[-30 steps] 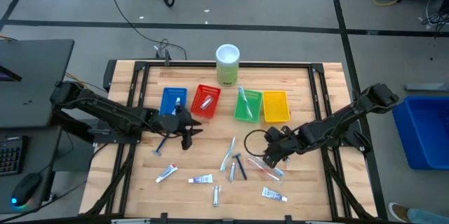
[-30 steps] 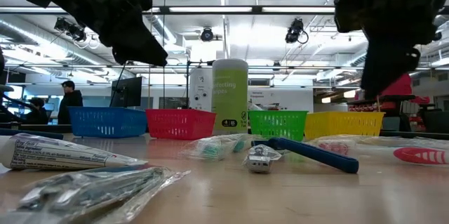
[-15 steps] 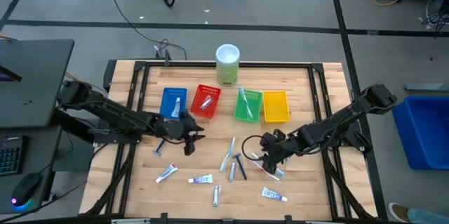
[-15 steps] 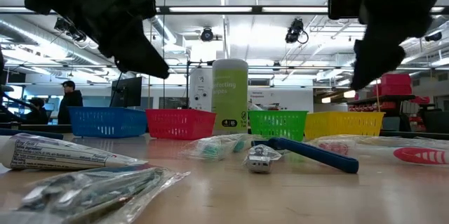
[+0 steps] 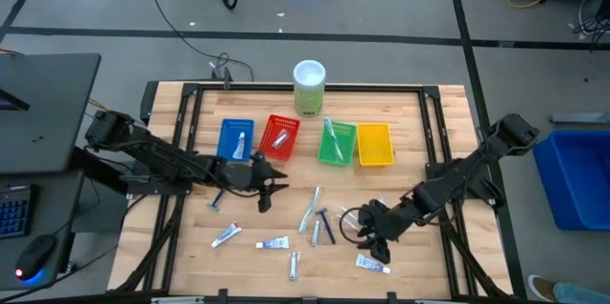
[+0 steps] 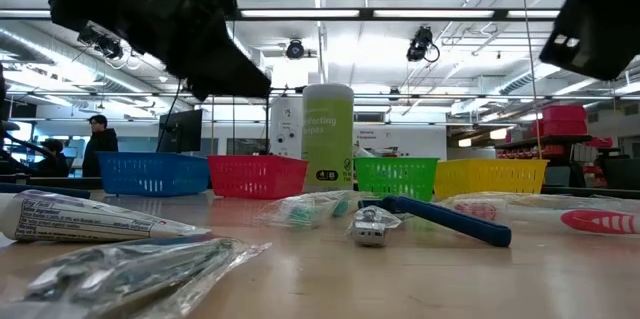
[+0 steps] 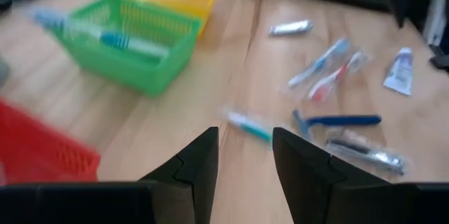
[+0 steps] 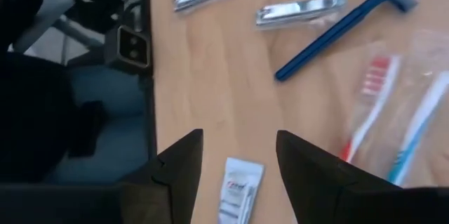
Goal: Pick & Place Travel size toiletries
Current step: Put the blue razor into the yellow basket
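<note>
The empty, parted right gripper [image 5: 375, 239] hangs over a small white toothpaste tube [image 8: 238, 187] cut off by its own fingers, while the empty, parted left gripper [image 5: 270, 188] reaches toward loose toiletries on the wooden table [image 5: 410, 132].

blue razor [image 6: 448, 219] mid table | toothpaste tube [image 6: 80, 217] near cam | 4 trays [image 6: 243, 175] behind
</note>
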Controlling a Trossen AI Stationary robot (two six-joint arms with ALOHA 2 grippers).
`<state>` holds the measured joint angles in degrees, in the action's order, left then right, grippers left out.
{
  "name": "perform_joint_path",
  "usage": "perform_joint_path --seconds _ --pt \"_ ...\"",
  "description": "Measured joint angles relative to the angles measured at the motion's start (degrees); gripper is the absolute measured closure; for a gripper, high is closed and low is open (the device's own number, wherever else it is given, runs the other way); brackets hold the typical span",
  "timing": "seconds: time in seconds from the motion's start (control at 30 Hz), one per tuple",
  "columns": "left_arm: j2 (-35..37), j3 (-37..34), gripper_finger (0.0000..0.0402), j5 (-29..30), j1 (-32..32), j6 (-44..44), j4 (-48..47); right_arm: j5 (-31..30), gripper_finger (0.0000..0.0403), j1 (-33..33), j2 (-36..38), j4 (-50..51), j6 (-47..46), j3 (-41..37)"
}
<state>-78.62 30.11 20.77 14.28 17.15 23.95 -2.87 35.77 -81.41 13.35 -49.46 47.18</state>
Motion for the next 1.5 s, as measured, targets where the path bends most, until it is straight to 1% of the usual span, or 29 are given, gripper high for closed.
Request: perform_joint_path --seconds 0.1,0.17,0.3,0.43,0.57,0.7,0.83,0.93,1.03,1.27,1.37,1.5 --pt "0.2 0.1 0.0258 -1.3 -0.1 -2.6 3.3 0.0 0.0217 1.6 0.0 0.0 -0.6 0.0" --pt "0.2 0.0 0.0258 -2.4 -0.1 -2.8 4.2 0.1 0.0224 2.3 0.0 0.1 -0.6 0.0" --pt "0.2 0.0 0.0258 -3.9 -0.1 -0.1 4.2 -1.8 0.0235 3.0 0.0 0.1 -0.6 0.0" --pt "0.2 0.0 0.0258 -4.6 0.0 3.2 4.2 -3.6 0.0236 2.9 0.0 0.5 -0.6 0.0" --pt "0.2 0.0 0.0258 -7.9 0.9 4.3 4.3 -5.5 0.0223 2.9 0.0 0.6 0.4 0.0" --pt "0.2 1.3 0.0258 -8.1 2.4 4.6 4.0 -7.1 0.0205 2.9 0.0 0.7 1.4 0.0" --pt "0.2 4.0 0.0258 -8.0 3.9 0.0 3.6 -9.3 0.0189 2.9 0.0 0.9 2.7 0.0" --pt "0.2 6.5 0.0258 -8.1 4.6 -1.8 1.5 -11.0 0.0181 2.8 0.0 1.0 3.4 0.0" --pt "0.2 8.0 0.0258 -8.0 4.7 -0.5 -2.1 -12.2 0.0176 2.8 0.0 1.0 3.4 0.0" --pt "0.2 9.2 0.0256 -8.0 4.7 0.0 -7.0 -15.7 0.0171 2.7 0.0 1.0 3.7 0.0" --pt "0.2 9.3 0.0249 -8.0 4.7 0.2 -9.4 -16.2 0.0168 1.9 -0.9 1.0 4.1 0.0" --pt "0.2 9.3 0.0227 -8.0 4.7 0.2 -11.6 -16.1 0.0163 0.4 -3.6 0.8 5.4 0.0"
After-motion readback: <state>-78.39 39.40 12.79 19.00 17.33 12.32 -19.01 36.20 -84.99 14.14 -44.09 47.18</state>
